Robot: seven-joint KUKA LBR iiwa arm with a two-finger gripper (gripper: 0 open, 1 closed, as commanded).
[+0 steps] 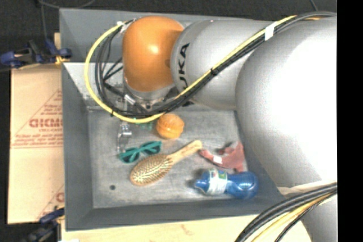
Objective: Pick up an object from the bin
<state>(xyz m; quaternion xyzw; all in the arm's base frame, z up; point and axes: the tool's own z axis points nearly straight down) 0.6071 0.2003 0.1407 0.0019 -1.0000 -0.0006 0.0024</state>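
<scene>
The grey metal bin (76, 178) contains at least six loose items, one of each kind. Nearest the lower edge of the frame, at the lower right of the bin floor, lies one blue bottle (226, 184) on its side, with a white and green label near its left end. Just above and left of it lies one wooden hairbrush (153, 169), with its oval head at lower left and its handle pointing to the upper right. One red, irregular piece (229, 157) lies just right of the handle tip and close above the bottle. One pair of green sunglasses (140, 151) lies at centre left, just above the brush head. One small orange round object (169, 126) sits further up, near the middle of the floor. The gripper (124, 134) is low over the left part of the floor, just above the left end of the sunglasses and left of the orange round object. Its opening, wide or narrow, cannot be told from this view. Above it sits the orange cover (148, 51) of the wrist, looped by yellow and black cables (91, 59). The silver arm (283, 99) extends from there to the right edge of the frame.
</scene>
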